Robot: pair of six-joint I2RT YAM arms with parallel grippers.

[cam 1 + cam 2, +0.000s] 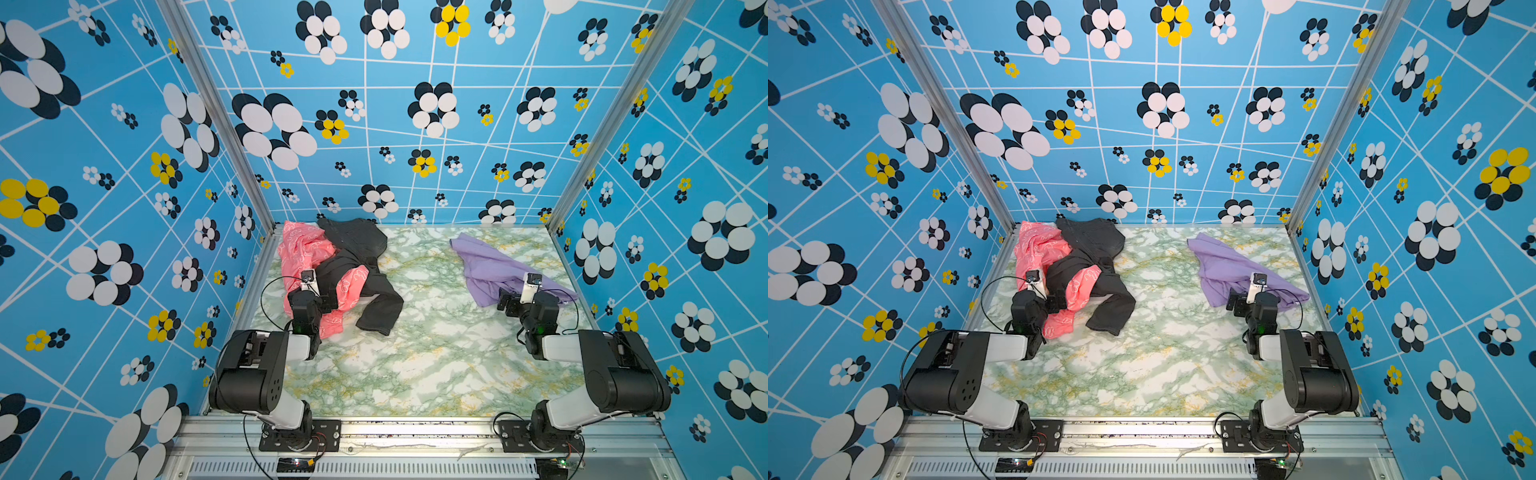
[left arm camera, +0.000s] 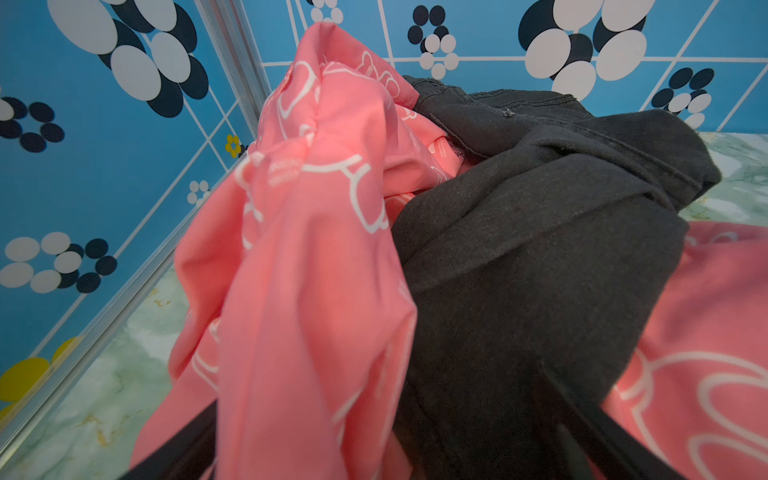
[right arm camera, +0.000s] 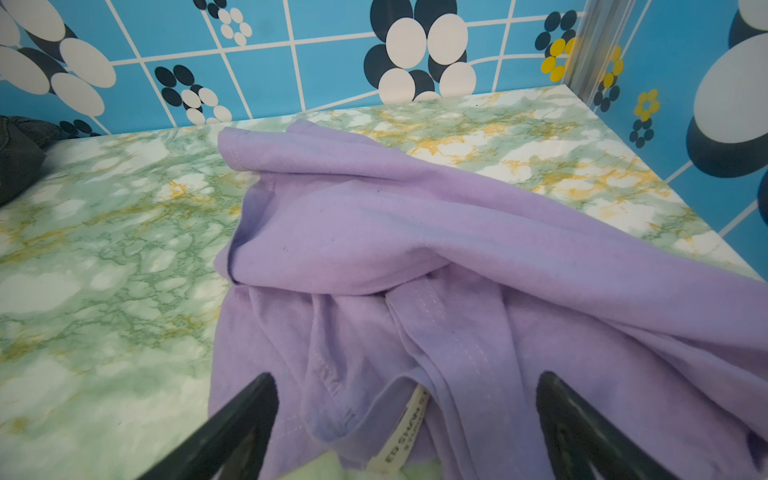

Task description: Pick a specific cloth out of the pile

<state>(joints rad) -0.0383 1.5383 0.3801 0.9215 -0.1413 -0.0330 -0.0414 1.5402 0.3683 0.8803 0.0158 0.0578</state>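
We're seeing bright, even light all round, just soft shadows right under the pile on the worktop. In both top views the walls bow out toward the edges. Left wrist view: pink cloth nearest the lens is blurry.

tag on cloth | dark lettering, partly hidden, roughly "ED SHON"

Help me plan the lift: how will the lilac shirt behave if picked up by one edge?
The lilac shirt will likely hang floppy: it lies in soft folds. Probably light, as the fabric looks thin. It should lift free easily, since nothing lies on it and it sits apart from the pile.
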